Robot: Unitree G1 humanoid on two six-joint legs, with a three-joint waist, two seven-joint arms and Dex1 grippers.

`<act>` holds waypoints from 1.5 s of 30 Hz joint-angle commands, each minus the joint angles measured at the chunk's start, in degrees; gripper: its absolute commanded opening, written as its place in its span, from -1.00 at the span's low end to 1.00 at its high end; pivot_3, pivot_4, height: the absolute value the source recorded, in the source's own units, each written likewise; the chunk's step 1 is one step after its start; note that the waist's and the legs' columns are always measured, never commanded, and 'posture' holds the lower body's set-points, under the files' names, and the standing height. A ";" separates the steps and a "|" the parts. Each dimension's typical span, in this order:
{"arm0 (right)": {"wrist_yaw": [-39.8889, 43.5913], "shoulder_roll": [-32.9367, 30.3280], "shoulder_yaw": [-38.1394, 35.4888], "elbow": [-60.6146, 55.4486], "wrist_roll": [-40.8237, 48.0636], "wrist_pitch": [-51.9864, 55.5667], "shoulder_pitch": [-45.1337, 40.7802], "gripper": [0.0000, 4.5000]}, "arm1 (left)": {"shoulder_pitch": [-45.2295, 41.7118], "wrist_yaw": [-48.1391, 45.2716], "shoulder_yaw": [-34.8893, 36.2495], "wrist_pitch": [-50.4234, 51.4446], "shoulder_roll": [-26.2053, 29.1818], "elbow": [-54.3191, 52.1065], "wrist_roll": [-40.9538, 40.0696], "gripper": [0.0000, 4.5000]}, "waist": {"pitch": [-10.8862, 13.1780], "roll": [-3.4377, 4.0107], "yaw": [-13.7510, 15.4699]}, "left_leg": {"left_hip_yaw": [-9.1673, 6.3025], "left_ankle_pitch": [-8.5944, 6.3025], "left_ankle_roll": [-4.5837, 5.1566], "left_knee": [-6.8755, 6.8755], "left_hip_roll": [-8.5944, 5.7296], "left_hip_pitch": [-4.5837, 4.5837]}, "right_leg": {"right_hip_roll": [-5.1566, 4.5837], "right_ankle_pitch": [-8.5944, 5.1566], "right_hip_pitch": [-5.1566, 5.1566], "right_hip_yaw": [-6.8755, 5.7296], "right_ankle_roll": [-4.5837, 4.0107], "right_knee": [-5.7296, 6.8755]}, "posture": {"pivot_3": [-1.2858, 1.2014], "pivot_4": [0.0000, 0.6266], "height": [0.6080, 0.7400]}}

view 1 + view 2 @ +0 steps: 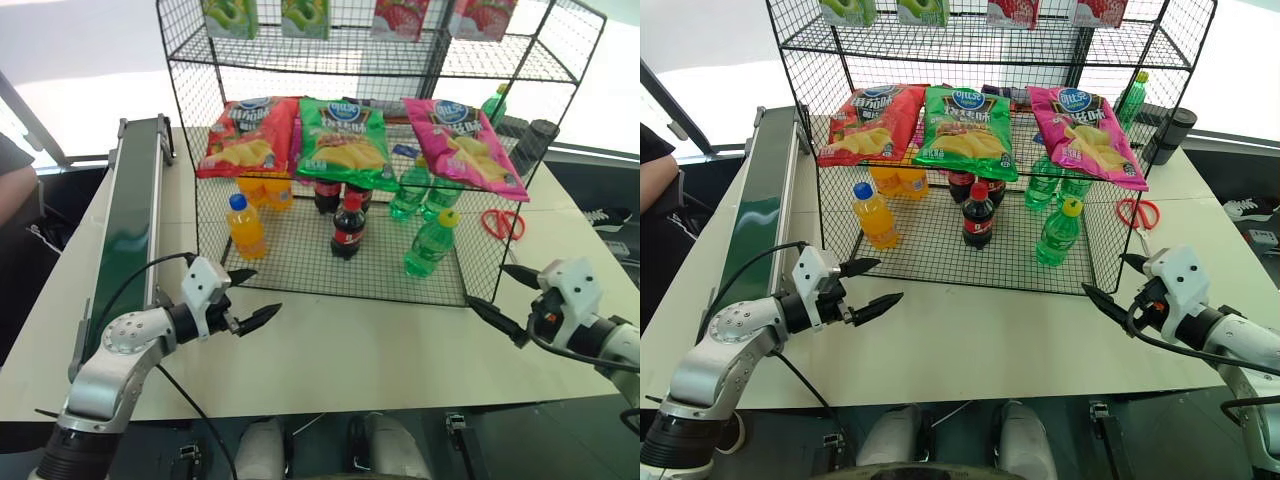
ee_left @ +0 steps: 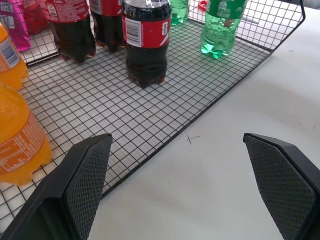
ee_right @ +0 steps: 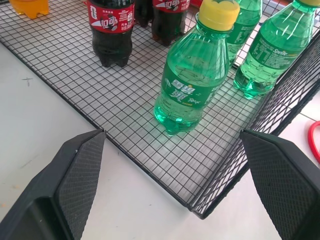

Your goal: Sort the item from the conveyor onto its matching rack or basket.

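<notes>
The item, a clear green bottle with a yellow cap, stands upright on the flat lowest tier of the black wire rack, near its front right corner. My right gripper hovers open over the table just right of that corner, nothing between its fingers. Lower left, my left gripper is open and empty in front of the rack's front edge, its fingers wide apart. The dark green conveyor runs along the table's left side with no item on it.
On the same tier stand orange bottles with blue caps, cola bottles and yellow-capped green bottles. Crisp bags lie on the slanted tier above. Red scissors lie right of the rack. A person's arm is at the far left.
</notes>
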 commanded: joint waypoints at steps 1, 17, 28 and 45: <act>0.40 0.38 -1.02 0.36 -0.02 -1.77 -0.08 0.98 | 0.42 0.15 1.91 -1.44 0.36 -1.39 -0.20 1.00 | 0.00 0.00 0.02 | 0.00 0.00 0.00 0.00 0.00 0.00 | 0.00 0.00 0.00 0.00 0.00 0.00 | 0.03 -0.52 0.94; 0.45 1.18 0.87 1.24 -0.56 -3.01 -0.44 0.98 | 0.98 2.01 2.13 -1.78 0.16 -1.24 1.03 1.00 | 0.00 0.00 0.02 | 0.00 0.00 0.00 0.00 0.00 0.00 | 0.00 0.00 0.01 0.00 0.00 0.01 | 0.03 -0.52 0.94; -0.77 1.72 2.02 -0.85 -0.32 -2.00 -0.48 0.98 | 3.14 2.67 2.85 -0.81 0.29 -2.98 0.07 1.00 | -0.01 0.00 0.02 | 0.00 0.00 0.00 0.00 0.00 0.01 | -0.01 0.00 0.01 0.00 0.00 0.01 | 0.03 -0.52 0.94; -1.00 2.43 4.89 2.17 -1.73 -3.96 -2.74 0.98 | 2.13 3.82 3.30 -4.37 -0.70 -1.48 0.70 1.00 | -0.02 -0.01 -0.03 | 0.01 0.00 0.00 0.01 -0.01 0.01 | 0.00 0.00 0.01 0.00 0.00 0.02 | 0.03 -0.52 0.94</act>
